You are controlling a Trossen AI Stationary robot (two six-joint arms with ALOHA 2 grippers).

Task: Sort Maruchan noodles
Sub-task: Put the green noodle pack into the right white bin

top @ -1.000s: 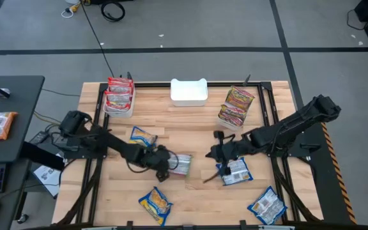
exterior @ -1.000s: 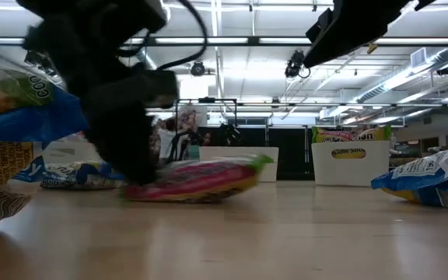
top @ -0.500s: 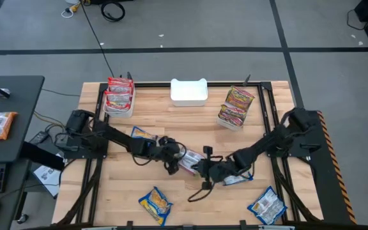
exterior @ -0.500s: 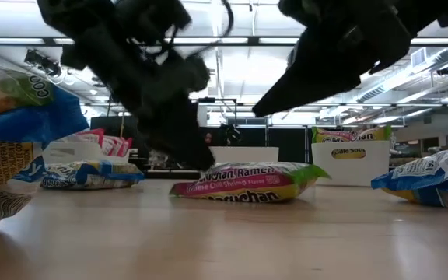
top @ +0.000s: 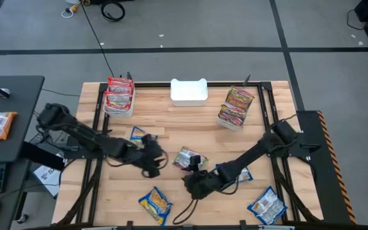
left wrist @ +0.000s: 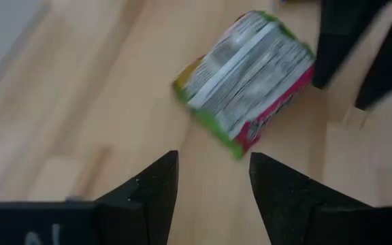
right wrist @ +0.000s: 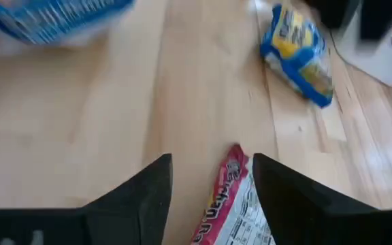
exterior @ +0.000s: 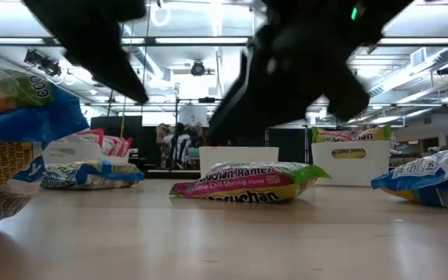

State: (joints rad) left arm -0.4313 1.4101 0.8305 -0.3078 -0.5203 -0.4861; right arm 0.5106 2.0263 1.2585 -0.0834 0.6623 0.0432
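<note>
wooden tabletop (top: 171, 128), mid-sort. green-red packet (top: 186, 158) lies flat at its middle. right tool (top: 195, 180) hovers just beside it, fingers parted, empty; left tool (top: 151, 161) open too, empty. best to straddle one packet edge squarely before closing.

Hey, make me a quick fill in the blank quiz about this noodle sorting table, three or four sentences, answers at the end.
1. The green-edged noodle packet in the middle of the table lies between the two ____.
2. The bin at the table's back left corner holds ____ packets.
3. The white bin at the middle of the back edge is ____.
4. The left gripper has its fingers ____, with nothing between them.

Missing words: grippers; red; empty; open
</note>
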